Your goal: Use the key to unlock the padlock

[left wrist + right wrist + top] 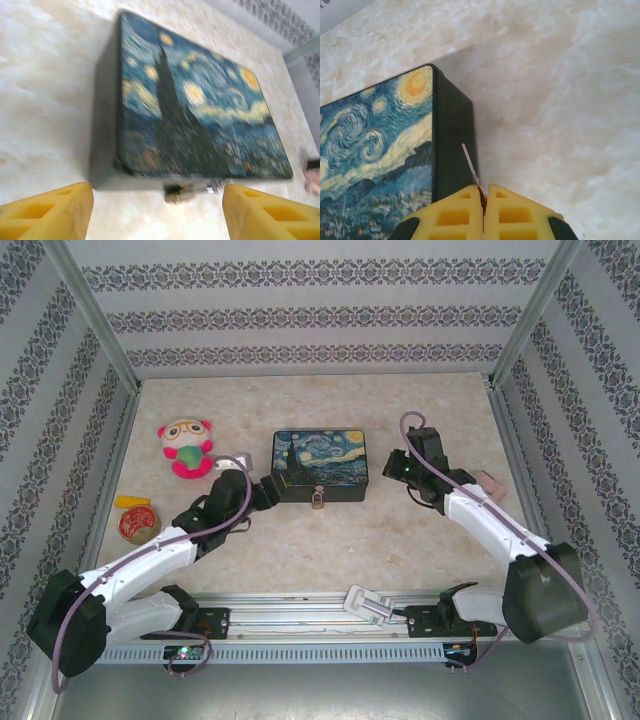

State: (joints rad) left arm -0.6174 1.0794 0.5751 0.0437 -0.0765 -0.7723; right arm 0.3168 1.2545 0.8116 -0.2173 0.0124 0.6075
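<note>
A tiny brass padlock [317, 501] hangs on the tin box's [320, 462] front. The right pincer [483, 194] pinches a thin silvery key [469, 162].

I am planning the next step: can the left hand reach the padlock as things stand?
Probably yes. The left hand is open and faces the padlock, which sits at the front of the tin box; nothing lies between them.

Robot test cell, lab-type, not a home. Aluminium frame posts [95, 315] at the corners, with patterned wallpaper panels [300, 320] as walls on three sides. Marble-look tabletop [400, 550] under the left gripper's yellow fingers [45, 210]. Left arm [150, 565] and right arm [490, 525] bolted to a metal rail [290, 612]. Staged props: painted tin box [320, 465] just ahead of those fingers, plush toy [186, 447] off to their left.
</note>
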